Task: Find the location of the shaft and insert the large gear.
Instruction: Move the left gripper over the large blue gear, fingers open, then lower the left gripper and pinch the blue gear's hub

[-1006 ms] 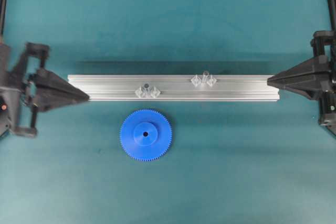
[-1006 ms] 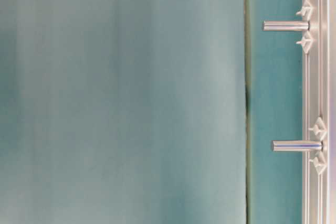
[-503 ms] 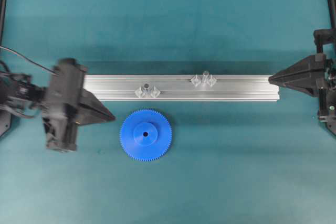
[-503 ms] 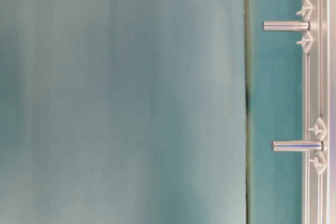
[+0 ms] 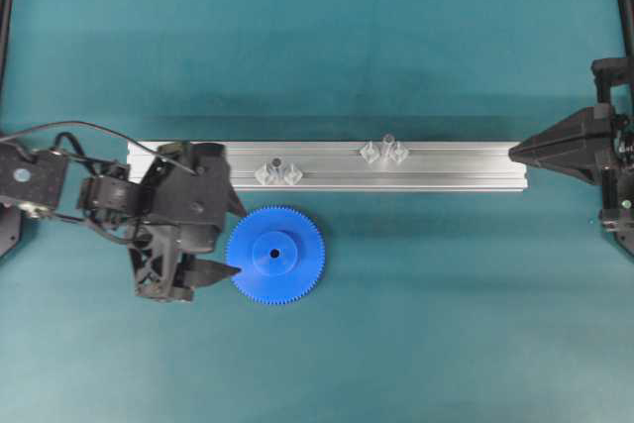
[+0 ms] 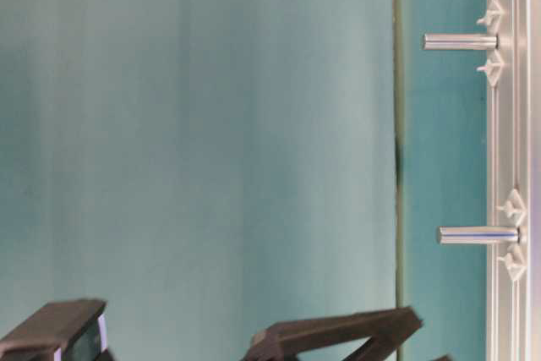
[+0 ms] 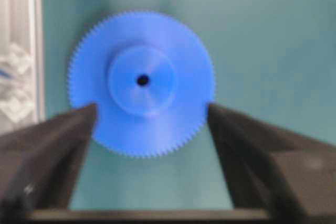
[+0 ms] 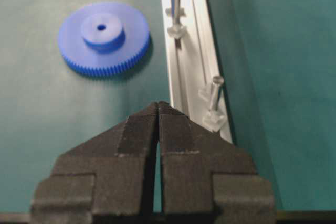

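We're at the approach-to-grasp step: the left gripper (image 7: 149, 114) sits w/ jaws spread wide, straddling the near edge of the large gear (image 5: 274, 255), nothing clamped yet. In the overhead view one fingertip looks to be right at the gear's toothed rim; actual contact we can't tell. The gear lies flat on the teal mat, just beside the aluminium rail (image 5: 446, 167), on its near side, hub up. Next move, as we judge it: ease fwd so the fingers bracket the rim, then close, lift, and line the centre hole over a pin. The right gripper (image 8: 158, 109) has jaws pressed together, empty, parked at the rail's far end. Count: 1 gear, 1 rail, 2 pins w/ clear brackets. The shaft (image 5: 278, 162) nearest the gear seems the likelier target; the other pin (image 5: 387, 141) stands further along the rail.
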